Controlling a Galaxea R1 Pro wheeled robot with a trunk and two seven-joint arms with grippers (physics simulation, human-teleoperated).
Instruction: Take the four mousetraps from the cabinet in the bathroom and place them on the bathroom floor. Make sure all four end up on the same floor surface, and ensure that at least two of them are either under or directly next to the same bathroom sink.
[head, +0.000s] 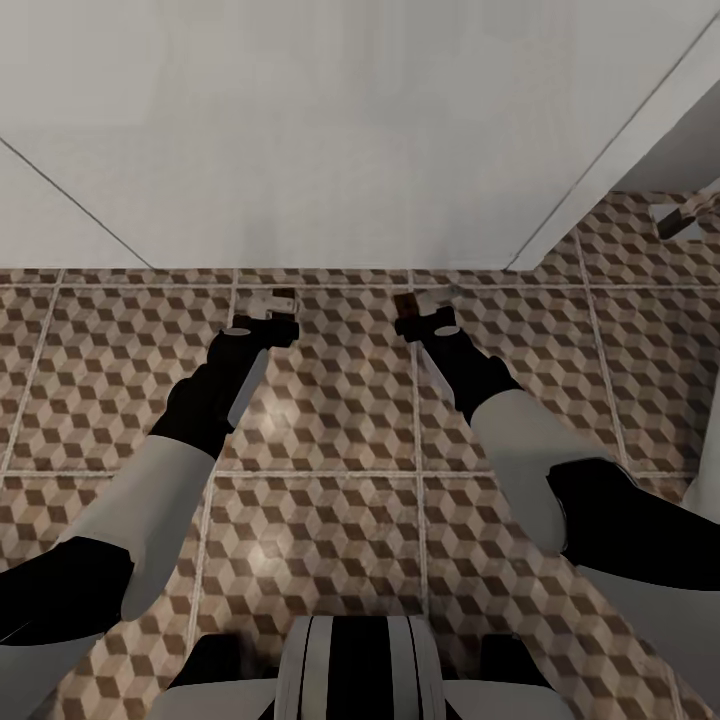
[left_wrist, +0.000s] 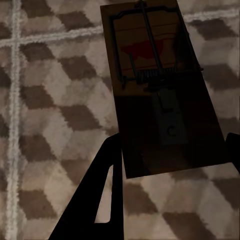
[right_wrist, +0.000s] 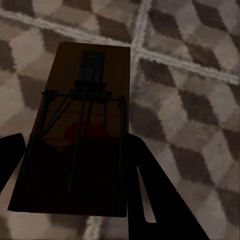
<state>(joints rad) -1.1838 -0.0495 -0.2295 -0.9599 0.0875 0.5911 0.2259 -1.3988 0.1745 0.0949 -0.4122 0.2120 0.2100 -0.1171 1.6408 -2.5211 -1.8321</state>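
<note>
A: Why are both arms stretched forward over the bathroom floor (head: 330, 420)?

B: Each carries 1 trap. The left gripper (head: 268, 318) is clamped on a mousetrap (left_wrist: 160, 85), its dark fingers (left_wrist: 102, 200) pressing the board's 2 long edges, so the board juts out ahead of the fingertips with the wire side up. The right gripper (head: 425, 318) is clamped the same way on a second mousetrap (right_wrist: 80, 135).

A: And why flat like that?

B: My guess is that a level board, spring and red mark facing up, can be lowered straight onto the tiles without tipping. Both boards hang over the cube-pattern tiles, well above them, not yet resting there.

A: What lies beyond the grippers?

B: A pale wall (head: 330, 130), meeting the floor just ahead of both traps. Off past the right gripper, at the far edge of the tiles, there is a small object I cannot identify.

A: Any brand or writing?

B: None readable. The left trap has a pale metal plate behind its spring with a faint mark, too blurred to read.
</note>
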